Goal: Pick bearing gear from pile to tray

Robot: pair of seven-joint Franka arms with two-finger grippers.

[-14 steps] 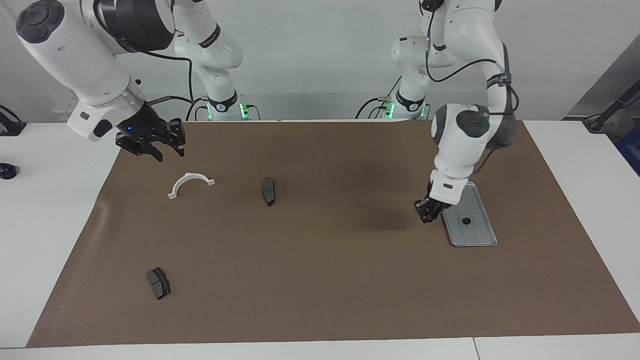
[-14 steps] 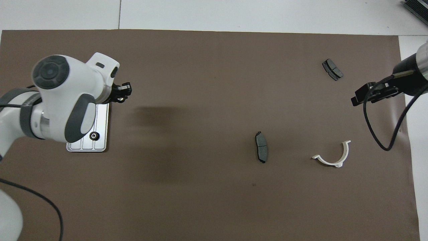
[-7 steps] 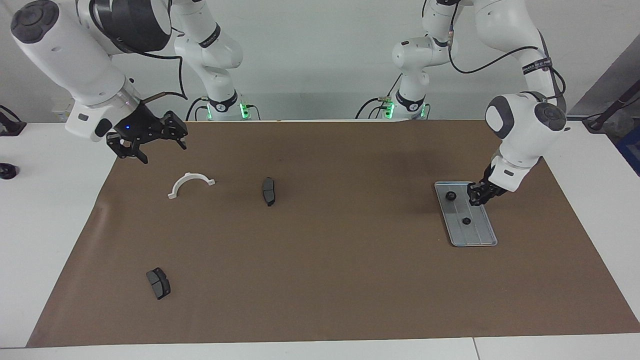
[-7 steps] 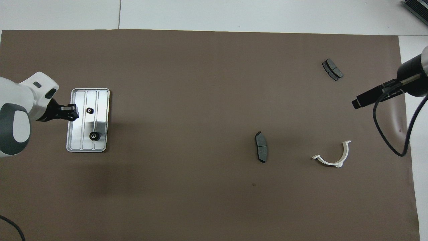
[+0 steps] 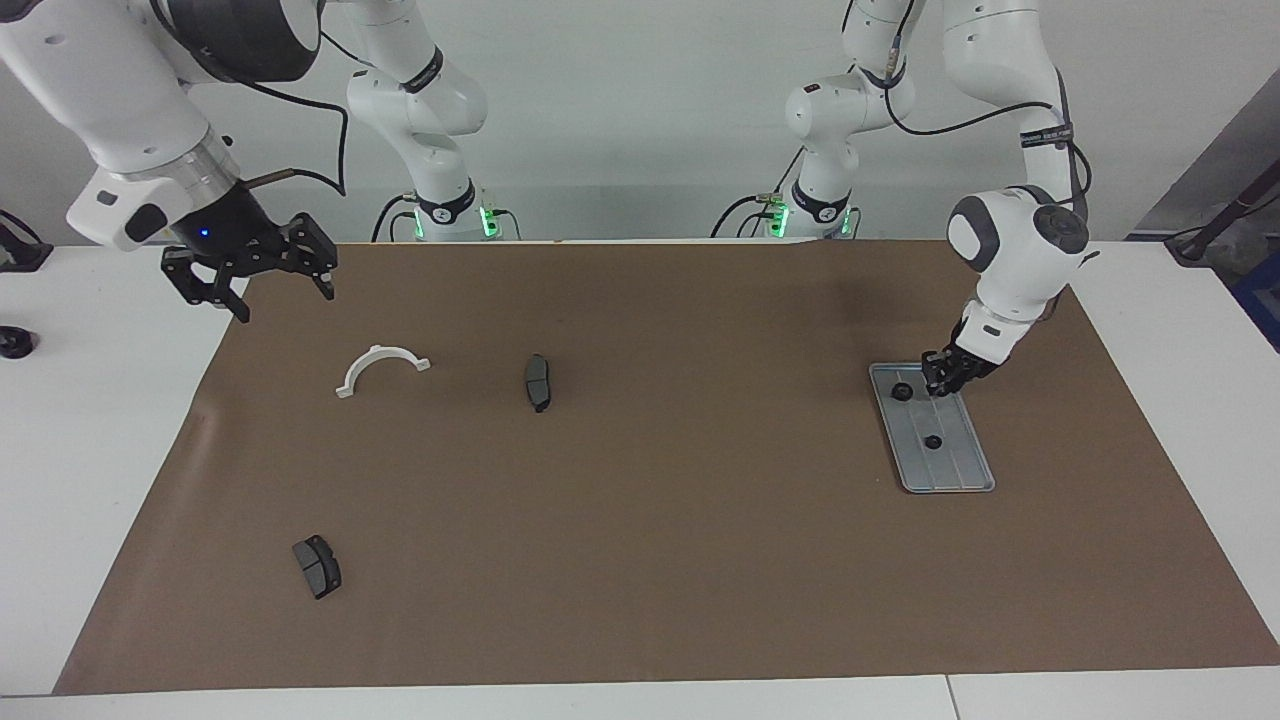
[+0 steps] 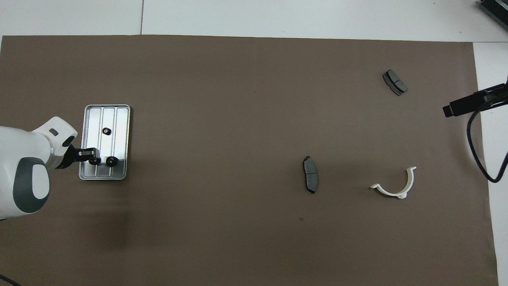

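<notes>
**Ana:** From the facing view, where are we looking first?

**Ben:** At the tray (image 5: 975,478). It is lying on the brown sheet (image 5: 650,560) toward the left arm's end of the surface (image 5: 100,450), with its long side running away from the robots. Two gears are sitting in it: the nearer gear (image 5: 902,391) and the farther gear (image 5: 932,441).

**Ana:** And the left claw (image 5: 942,375)?

**Ben:** It is hanging low over the tray's nearer end, just beside the nearer gear. We cannot tell if it is clenched or released.

**Ana:** What about the right claw (image 5: 285,300)?

**Ben:** It is hanging released and empty over the sheet's edge, near the white half-ring (image 5: 383,366). The two brake pads (image 5: 538,382) are lying well apart. We are not seeing any gear among them.

**Ana:** Now the overhead view.

**Ben:** The left claw (image 6: 92,157) is pointing across the tray (image 6: 88,119). A small dark round bit is showing at its tip, in line with the nearer gear (image 6: 112,161). That bit is a gear.

**Ana:** So which arm are we picking for the loose parts?

**Ben:** We are guessing the right one. Its claw (image 6: 452,110) is much nearer to them.
</notes>
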